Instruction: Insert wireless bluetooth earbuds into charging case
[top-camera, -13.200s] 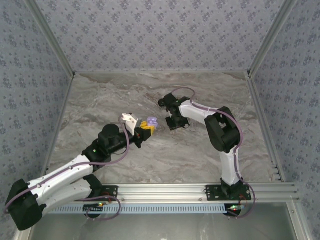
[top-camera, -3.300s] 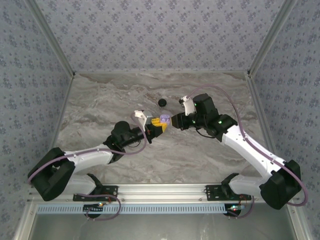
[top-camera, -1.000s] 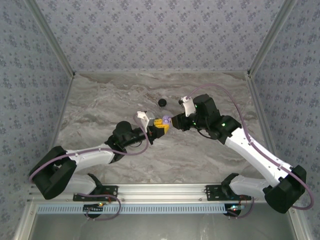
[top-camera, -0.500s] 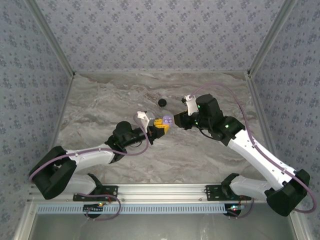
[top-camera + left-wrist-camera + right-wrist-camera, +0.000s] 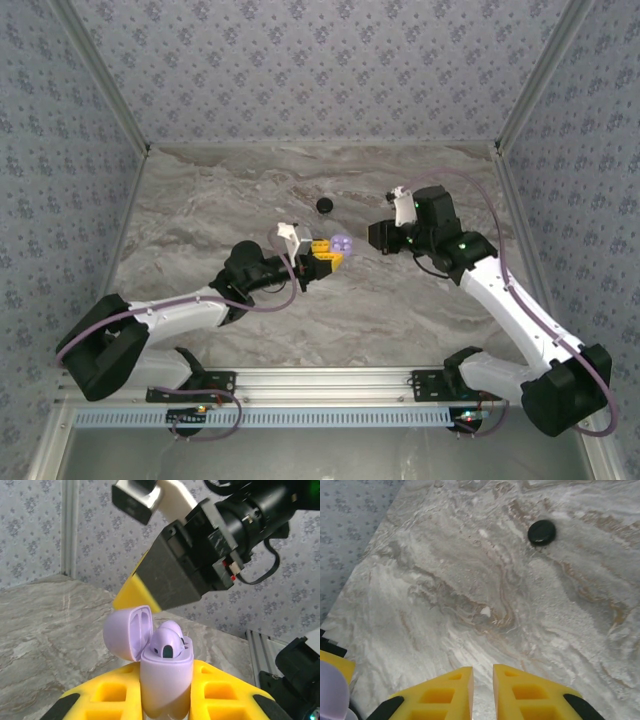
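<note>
Your left gripper (image 5: 325,255) holds a small lavender plastic charging case (image 5: 166,680), smooth and rounded. The case stands upright between the ribbed yellow fingers (image 5: 107,700), with its long axis running across them. Its open mouth points up, toward the ceiling. The jaws pinch the lower body of the case from both sides.

The domed lid (image 5: 129,632) is hinged back to the left in the left wrist view. A glossy lavender earbud (image 5: 167,642) with a dark patch sits in the mouth, and a second rounded lavender shape rises just behind it.

From above, the case (image 5: 342,243) pokes out past the left fingertips, over the middle of the grey-veined marble table (image 5: 250,190).

Your right gripper (image 5: 483,690) hangs near the case without touching it. Its yellow fingers are drawn almost together, leaving only a thin slit with nothing in it.

A black round puck (image 5: 542,531), flat and glossy, lies alone on the marble beyond both grippers, well apart from the case.
</note>
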Controlling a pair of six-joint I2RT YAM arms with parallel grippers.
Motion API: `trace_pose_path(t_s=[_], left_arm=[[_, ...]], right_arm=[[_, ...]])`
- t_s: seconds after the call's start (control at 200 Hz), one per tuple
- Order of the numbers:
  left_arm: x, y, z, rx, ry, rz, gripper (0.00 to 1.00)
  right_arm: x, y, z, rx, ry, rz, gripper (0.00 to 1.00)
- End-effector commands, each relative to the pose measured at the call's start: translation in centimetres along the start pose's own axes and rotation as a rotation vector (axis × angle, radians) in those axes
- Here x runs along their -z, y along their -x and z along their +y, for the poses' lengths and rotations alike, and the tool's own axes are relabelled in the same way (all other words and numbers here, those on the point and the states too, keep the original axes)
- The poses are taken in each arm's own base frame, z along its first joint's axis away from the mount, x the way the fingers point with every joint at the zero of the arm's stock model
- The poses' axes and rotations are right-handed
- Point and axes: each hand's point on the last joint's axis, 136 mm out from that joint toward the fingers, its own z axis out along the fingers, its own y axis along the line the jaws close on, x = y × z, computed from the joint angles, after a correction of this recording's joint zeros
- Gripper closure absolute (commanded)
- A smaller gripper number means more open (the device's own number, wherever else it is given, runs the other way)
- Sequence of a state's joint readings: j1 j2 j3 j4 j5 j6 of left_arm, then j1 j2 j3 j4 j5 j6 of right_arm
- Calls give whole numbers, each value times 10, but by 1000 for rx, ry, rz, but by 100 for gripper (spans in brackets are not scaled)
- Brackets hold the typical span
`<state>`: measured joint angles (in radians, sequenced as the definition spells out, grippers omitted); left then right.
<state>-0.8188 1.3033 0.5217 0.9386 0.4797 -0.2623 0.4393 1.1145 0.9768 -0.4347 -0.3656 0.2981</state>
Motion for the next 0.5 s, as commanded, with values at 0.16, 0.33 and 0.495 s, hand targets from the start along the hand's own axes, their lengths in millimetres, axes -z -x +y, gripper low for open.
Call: trace_pose_path(t_s=[0.16,0.33,0.495], left_arm=[[-3,31,-25,-40,-109,-66,90],[-5,29,-25,-33,-111,-61,90],[-6,29,-23,-28,-105,-59,90]], right_arm=[[-4,1,34,32,229,12,84],[-2,3,47,45,307,3,84],[1,1,58,59,375,5,84]])
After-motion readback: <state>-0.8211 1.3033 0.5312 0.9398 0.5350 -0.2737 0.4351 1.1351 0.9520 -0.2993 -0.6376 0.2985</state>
